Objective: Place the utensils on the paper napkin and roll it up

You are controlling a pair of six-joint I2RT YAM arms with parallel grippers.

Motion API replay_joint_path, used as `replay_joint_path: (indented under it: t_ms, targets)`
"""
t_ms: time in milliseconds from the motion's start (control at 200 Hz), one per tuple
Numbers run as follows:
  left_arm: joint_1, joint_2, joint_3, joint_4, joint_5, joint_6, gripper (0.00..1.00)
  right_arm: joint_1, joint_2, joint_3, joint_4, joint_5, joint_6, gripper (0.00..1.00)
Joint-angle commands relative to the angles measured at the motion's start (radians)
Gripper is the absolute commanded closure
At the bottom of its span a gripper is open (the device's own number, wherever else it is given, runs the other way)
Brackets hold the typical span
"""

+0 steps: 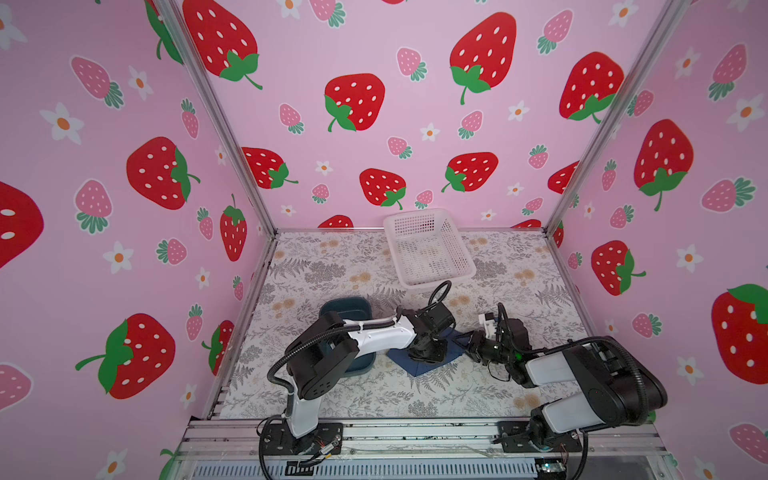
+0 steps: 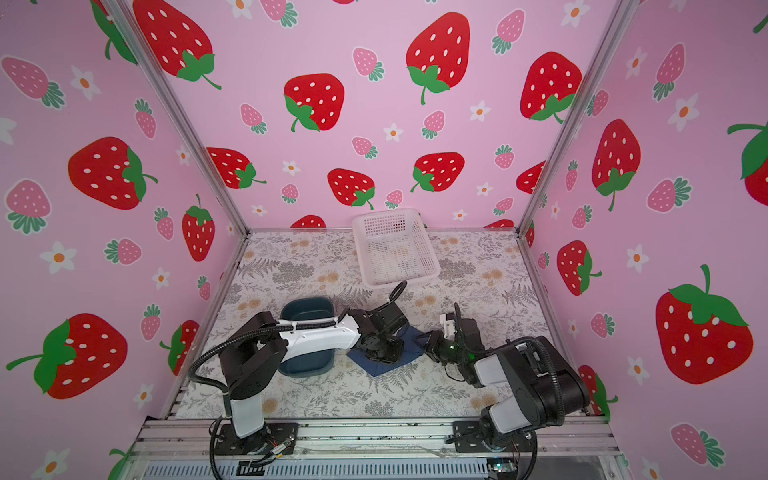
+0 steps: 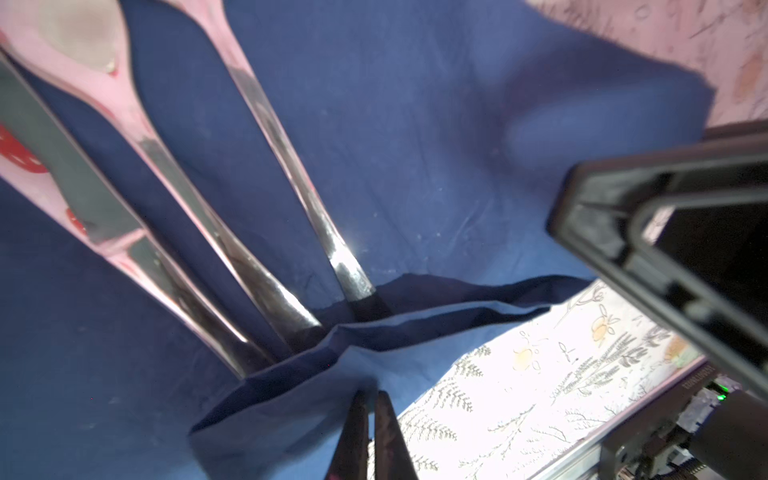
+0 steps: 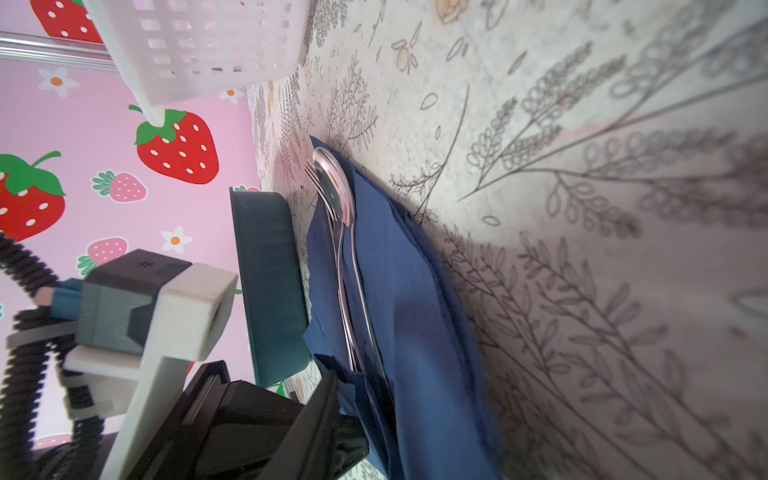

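The navy paper napkin [image 1: 419,365] [image 2: 378,365] lies mid-table, mostly under my two wrists. On it the utensils rest side by side: a knife [image 3: 83,187], a spoon [image 3: 174,178] and a fork [image 3: 299,183]. Their handle ends are tucked under a folded-over edge of the napkin [image 3: 415,145]. My left gripper [image 3: 371,399] [image 1: 424,353] is shut on that folded edge. My right gripper [image 1: 469,345] [image 2: 430,343] sits low at the napkin's right corner, and its jaws are hidden. In the right wrist view the spoon bowl [image 4: 336,195] lies on the napkin [image 4: 407,311].
A teal tray [image 1: 349,307] [image 4: 266,282] stands just left of the napkin, partly under my left arm. A white perforated basket [image 1: 428,249] [image 4: 199,41] sits at the back centre. Pink strawberry walls close in three sides of the floral table [image 1: 374,399].
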Motion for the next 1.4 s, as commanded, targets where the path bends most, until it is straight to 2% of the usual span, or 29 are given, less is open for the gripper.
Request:
replay_joint_path:
  t_ms: [0,195,410,525,805,1141,1396]
  targets:
    - [0.004,-0.029,0.004,-0.007,-0.01,-0.001,0.91,0.003,0.0,0.031,-0.036,-0.008,-0.055,0.7]
    - [0.004,-0.047,-0.002,0.019,0.009,0.007,0.9,0.002,-0.018,0.043,-0.1,0.002,-0.097,0.81]
    - [-0.005,-0.09,-0.05,0.127,0.07,0.023,0.85,0.002,-0.03,0.045,-0.117,0.001,-0.101,0.87]
    - [-0.015,-0.066,-0.036,0.126,0.081,0.02,0.85,0.002,-0.03,0.05,-0.129,-0.004,-0.108,0.87]
    - [-0.018,-0.019,0.003,0.069,0.028,0.0,0.88,0.003,-0.035,0.052,-0.129,-0.016,-0.106,0.87]
    - [-0.019,0.015,0.015,0.061,-0.003,-0.011,0.88,0.002,-0.052,0.052,-0.146,-0.029,-0.115,0.79]
    - [-0.015,0.015,0.005,0.056,-0.022,-0.017,0.88,0.014,-0.078,0.059,-0.176,-0.029,-0.154,0.79]
